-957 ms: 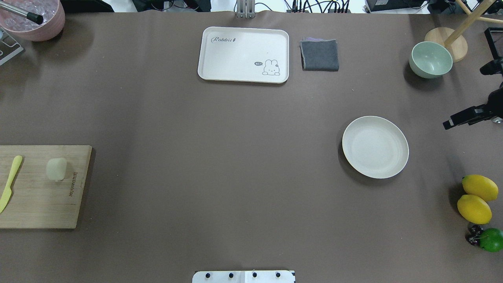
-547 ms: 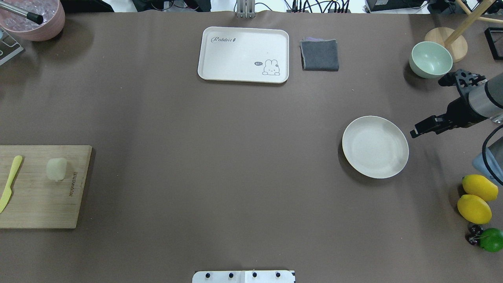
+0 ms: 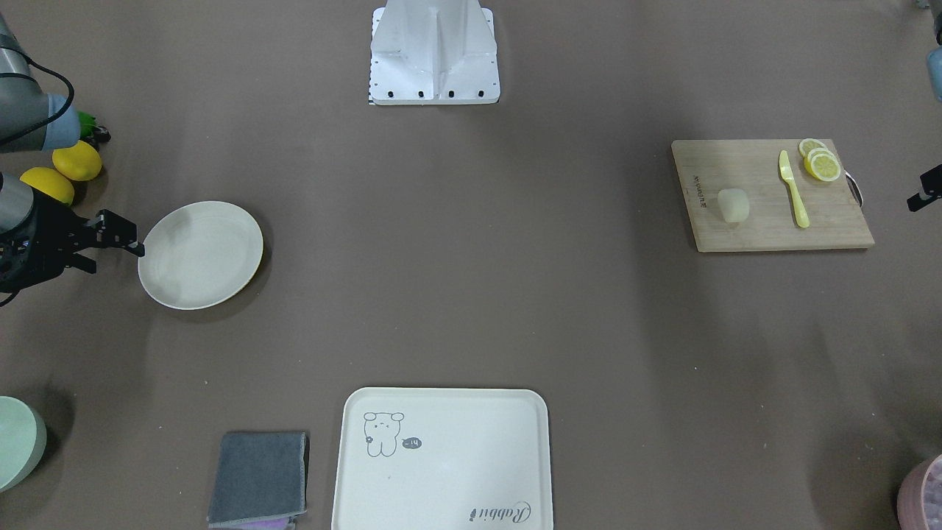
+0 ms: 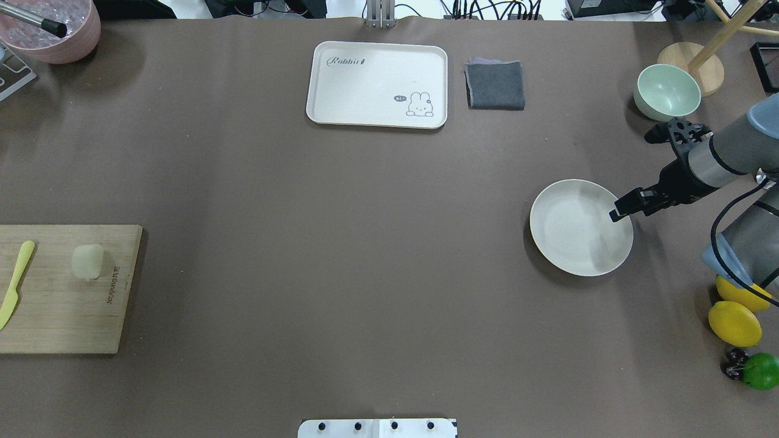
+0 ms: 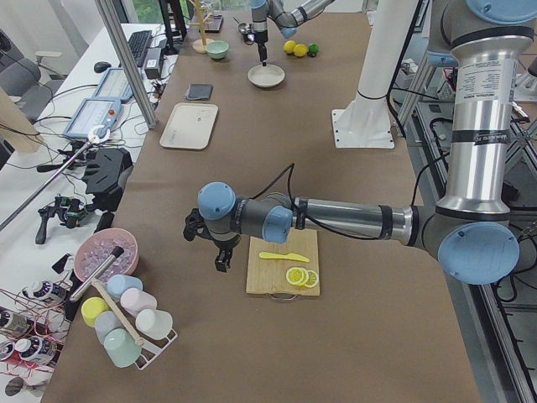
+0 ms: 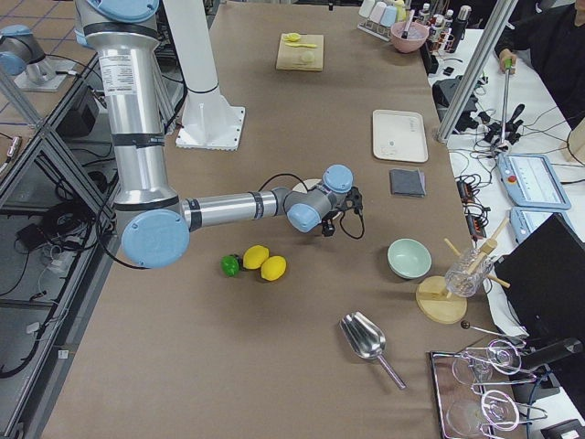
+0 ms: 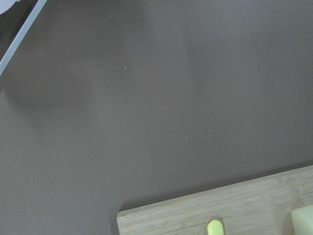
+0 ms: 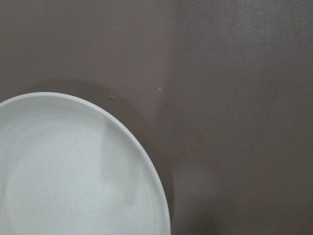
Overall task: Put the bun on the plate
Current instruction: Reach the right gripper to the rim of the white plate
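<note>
Right pincer [image 4: 616,213] advanced over plate [image 4: 563,234] rim | brown table cover [image 4: 365,274] | cables [image 4: 487,9] behind

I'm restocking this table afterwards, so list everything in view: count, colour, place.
bun: one, pale cream, on cutting board
plate: one, cream-white, robot's right side
cutting board: one, wooden, robot's left side
knife: one, yellow-green, on the board
lemon slices: about three, yellow, board's corner
tray: one, cream, far centre
cloth: one, grey, beside tray
bowl: one, pale green, far right
lemons: two, yellow, right edge
right pincer: one, black, at plate's rim
left pincer: one, black, near the board
</note>
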